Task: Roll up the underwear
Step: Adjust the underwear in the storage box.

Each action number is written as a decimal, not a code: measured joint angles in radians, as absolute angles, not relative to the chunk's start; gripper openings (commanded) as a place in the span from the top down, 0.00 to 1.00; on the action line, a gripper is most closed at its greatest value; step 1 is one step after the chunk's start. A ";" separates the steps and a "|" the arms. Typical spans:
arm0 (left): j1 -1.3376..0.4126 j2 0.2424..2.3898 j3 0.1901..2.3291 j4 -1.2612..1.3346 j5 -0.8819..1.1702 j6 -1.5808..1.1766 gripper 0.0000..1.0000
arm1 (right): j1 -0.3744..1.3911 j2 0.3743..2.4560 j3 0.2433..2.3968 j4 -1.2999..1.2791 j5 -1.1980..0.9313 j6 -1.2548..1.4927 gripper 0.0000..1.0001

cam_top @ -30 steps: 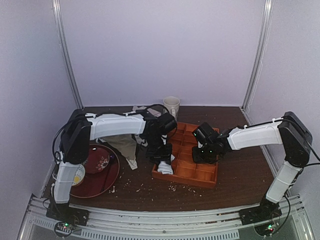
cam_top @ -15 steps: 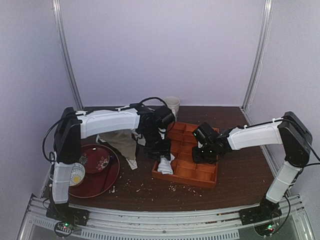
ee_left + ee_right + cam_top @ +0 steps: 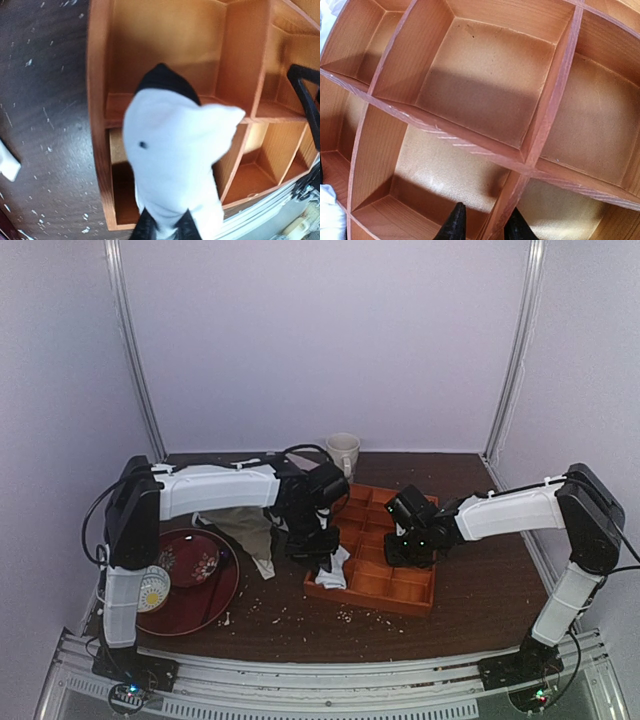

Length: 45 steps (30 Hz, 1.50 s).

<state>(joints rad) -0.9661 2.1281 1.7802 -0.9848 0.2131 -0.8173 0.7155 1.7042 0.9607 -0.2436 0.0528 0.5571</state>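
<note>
The underwear is a bunched white bundle with a black hem, standing up out of the front-left corner compartment of the wooden tray. In the left wrist view the underwear fills the middle, above the tray's wall. My left gripper hangs over that corner. Its fingers pinch the white cloth low in the left wrist view, so the left gripper is shut on it. My right gripper is down in the tray's middle. In its own view the right gripper straddles a divider.
An olive-beige garment lies left of the tray, with a white scrap at its tip. A dark red plate and a small bowl sit at the front left. A white mug stands behind the tray. Crumbs dot the table.
The left arm's elbow shifted a little to the left. Its jaws have closed in on the white bundle at the tray's corner. The right arm has not moved.
</note>
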 measured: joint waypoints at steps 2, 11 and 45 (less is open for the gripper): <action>-0.966 2.128 1.780 -0.984 0.213 -0.820 1.00 | 0.715 1.704 0.958 -0.241 0.053 0.558 0.77; -0.966 2.166 1.782 -0.958 0.217 -0.816 1.00 | 0.715 1.703 0.955 -0.236 0.053 0.559 0.77; -0.973 2.148 1.859 -1.022 0.107 -0.751 0.71 | 0.715 1.697 0.944 -0.221 0.053 0.561 0.76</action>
<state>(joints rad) -0.9726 2.1475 1.8591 -1.0218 0.1070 -0.7513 0.7155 1.6970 0.9440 -0.2214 0.0528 0.5613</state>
